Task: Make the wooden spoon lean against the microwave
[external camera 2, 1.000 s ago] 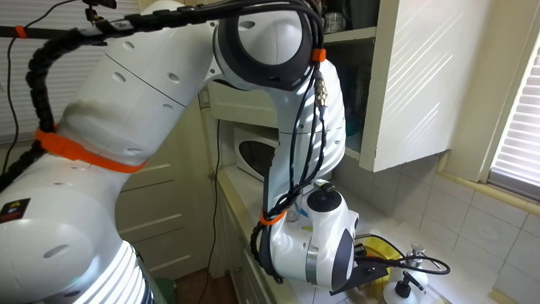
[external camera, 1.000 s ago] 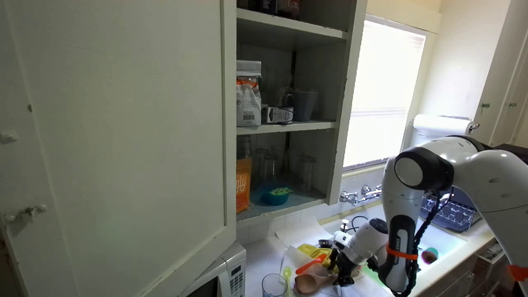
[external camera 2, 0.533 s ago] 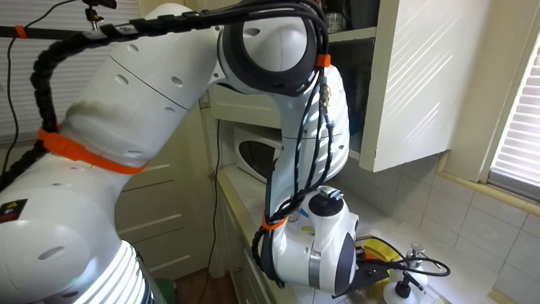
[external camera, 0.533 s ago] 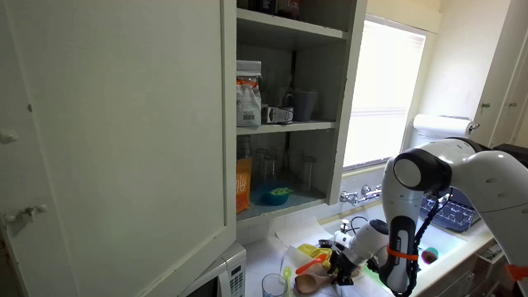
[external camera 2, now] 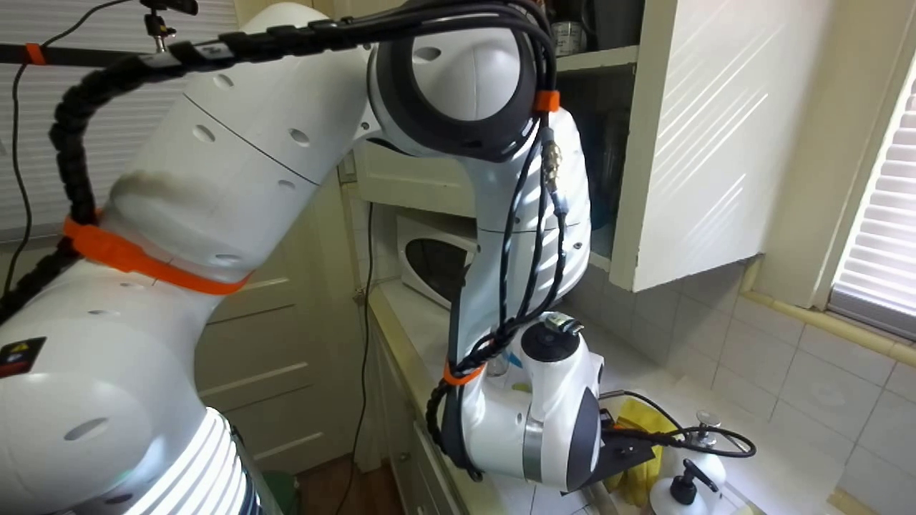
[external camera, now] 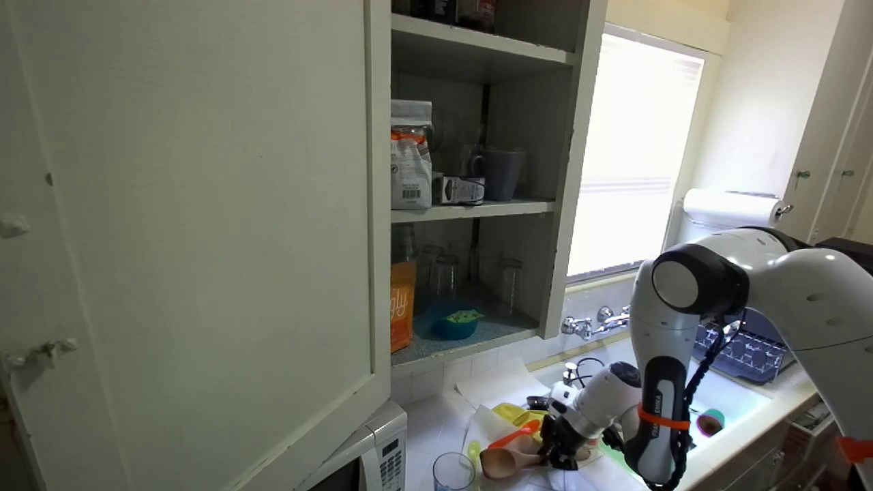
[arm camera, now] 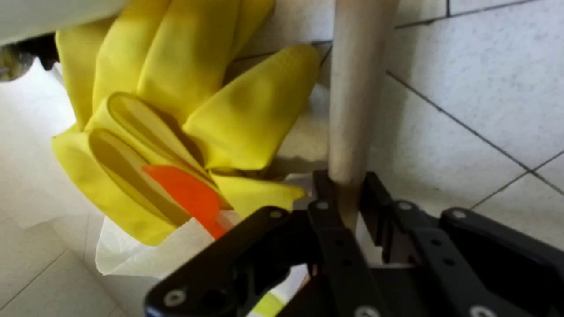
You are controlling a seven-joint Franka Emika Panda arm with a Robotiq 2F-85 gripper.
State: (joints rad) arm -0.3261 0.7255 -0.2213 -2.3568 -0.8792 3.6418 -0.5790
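My end effector (arm camera: 348,190) clamps the wooden spoon (arm camera: 358,99) by its handle, bowl end toward the microwave (external camera: 372,455), presumably for leaning there.

Microwave (external camera: 372,457) cut off at 7 o'clock in an exterior view; spoon (arm camera: 357,88) cropped at 1 o'clock, wrist view.

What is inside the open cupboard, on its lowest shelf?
An orange bag, clear glasses and a teal bowl holding something green. The cupboard door hides the rest of this shelf from view.
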